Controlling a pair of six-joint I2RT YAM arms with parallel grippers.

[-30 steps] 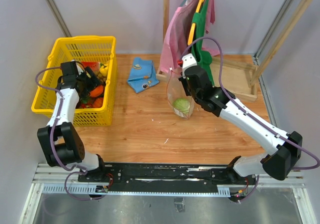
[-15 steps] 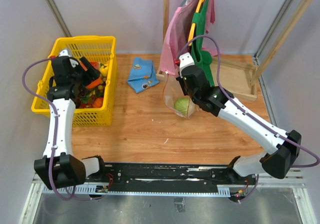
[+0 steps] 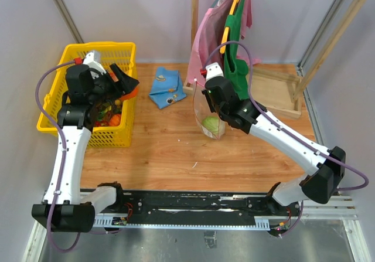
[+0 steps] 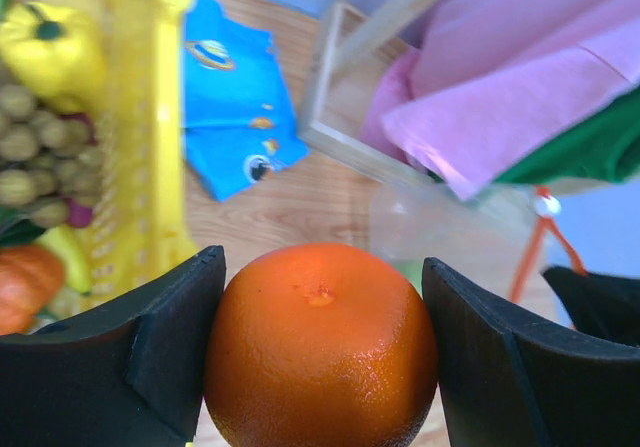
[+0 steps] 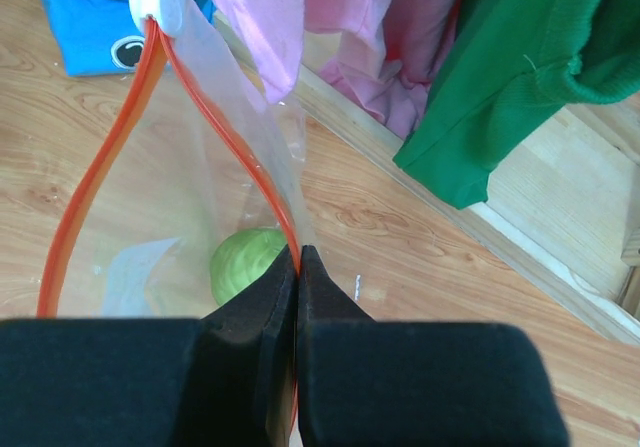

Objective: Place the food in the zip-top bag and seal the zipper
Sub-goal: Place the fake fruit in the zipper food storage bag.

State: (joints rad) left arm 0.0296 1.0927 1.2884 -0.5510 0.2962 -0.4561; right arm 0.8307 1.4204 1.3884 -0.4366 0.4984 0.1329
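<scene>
Wood table [image 3: 170, 150], grey walls [image 3: 146, 16], yellow basket [image 3: 111, 136]. Left gripper [image 3: 123, 85] clamps orange [image 4: 320, 342] above basket edge. Right gripper [image 5: 298, 267] pinches open bag [image 5: 200, 167] rim; 1 green fruit [image 5: 245, 264] inside.

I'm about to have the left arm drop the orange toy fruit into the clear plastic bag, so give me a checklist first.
1. Grip: the left gripper clamps the round orange toy fruit: ok.
2. Hold: the right gripper is shut on the red zipper strip of the clear plastic bag: ok.
3. Mouth open: ok, red strips bowed apart.
4. Fruit over the mouth: not ok, it hangs by the yellow plastic basket.
5. Room beside the green round piece inside: ok.
</scene>
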